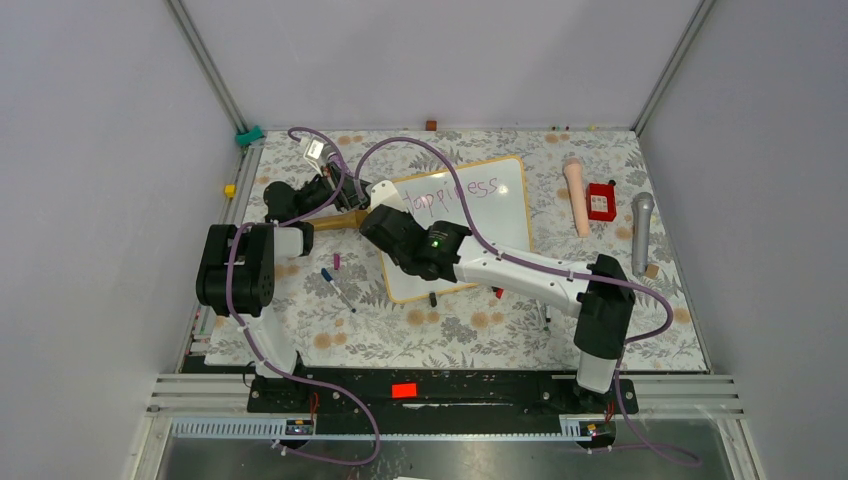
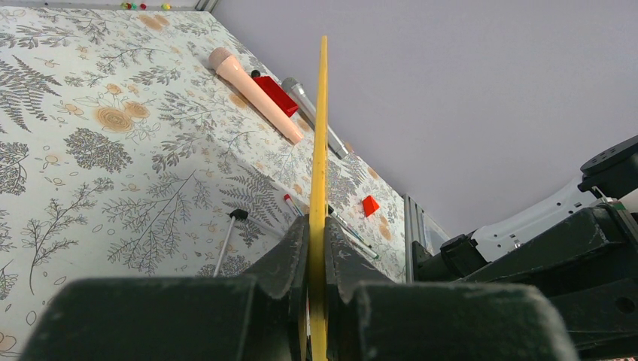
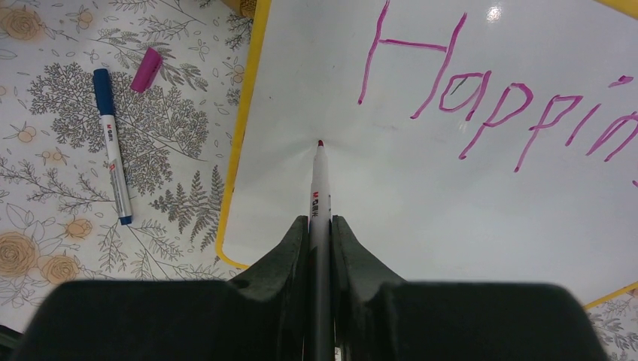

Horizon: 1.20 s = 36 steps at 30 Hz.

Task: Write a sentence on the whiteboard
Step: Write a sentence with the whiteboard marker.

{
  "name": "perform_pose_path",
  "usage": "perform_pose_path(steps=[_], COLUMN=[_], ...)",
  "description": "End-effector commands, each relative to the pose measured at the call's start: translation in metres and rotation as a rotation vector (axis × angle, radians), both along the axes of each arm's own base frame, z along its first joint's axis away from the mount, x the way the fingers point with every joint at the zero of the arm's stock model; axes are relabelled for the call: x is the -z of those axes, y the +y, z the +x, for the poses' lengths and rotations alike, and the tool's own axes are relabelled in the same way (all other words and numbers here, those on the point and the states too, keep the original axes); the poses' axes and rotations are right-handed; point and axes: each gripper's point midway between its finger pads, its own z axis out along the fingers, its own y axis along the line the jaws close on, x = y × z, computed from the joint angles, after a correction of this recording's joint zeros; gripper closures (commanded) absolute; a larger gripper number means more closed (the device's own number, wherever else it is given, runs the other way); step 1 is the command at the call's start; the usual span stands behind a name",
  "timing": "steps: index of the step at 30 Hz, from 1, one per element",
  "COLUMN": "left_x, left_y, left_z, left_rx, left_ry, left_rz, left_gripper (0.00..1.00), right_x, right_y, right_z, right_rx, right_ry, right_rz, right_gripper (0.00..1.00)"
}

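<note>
You see the whiteboard [image 1: 495, 215] lying tilted on the floral table [image 1: 480, 335], with the sentence [image 1: 452, 193] so far reading "Happiness" in pink along its upper part. Your right arm [image 1: 520, 270] reaches diagonally across the board's lower left, its wrist covering the middle of the board's left side. Your left arm [image 1: 265, 250] bends toward the board's left edge, where its gripper is buried among purple cables. A blue marker [image 1: 338, 289] and a pink cap [image 1: 337, 262] lie between the 2 arms. Right of the board lie a beige microphone [image 1: 576, 195], a red box [image 1: 601, 201] and a grey microphone [image 1: 641, 231].
</note>
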Motion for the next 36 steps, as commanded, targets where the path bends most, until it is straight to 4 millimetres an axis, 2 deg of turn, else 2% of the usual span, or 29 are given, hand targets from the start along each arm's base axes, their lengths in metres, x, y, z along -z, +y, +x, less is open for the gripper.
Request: perform_pose_path(steps=[1, 10, 21, 30, 36], left_x=[-0.013, -0.014, -0.015, -0.014, -0.014], left_y=[-0.007, -0.007, -0.007, -0.007, -0.007], left_z=[-0.014, -0.013, -0.014, -0.013, -0.013], left_rx=[0.034, 0.032, 0.033, 0.031, 0.030], left_ry=[-0.111, -0.111, -0.115, -0.111, -0.111], left_rz=[0.019, 0.018, 0.019, 0.018, 0.017], left_gripper=[1.00, 1.00, 1.00, 1.00, 1.00], right_x=[-0.015, -0.014, -0.001, 0.010, 0.009], right_y=[0.005, 0.010, 0.016, 0.007, -0.004], right_z=[0.006, 0.009, -0.005, -0.011, -0.008], right_rx=[0.020, 0.019, -0.051, -0.048, -0.021], right_ry=[-0.042, -0.049, 0.022, 0.058, 0.037], right_rz=[0.020, 0.027, 0.035, -0.002, -0.045], right_gripper=[1.00, 1.00, 1.00, 1.00, 1.00])
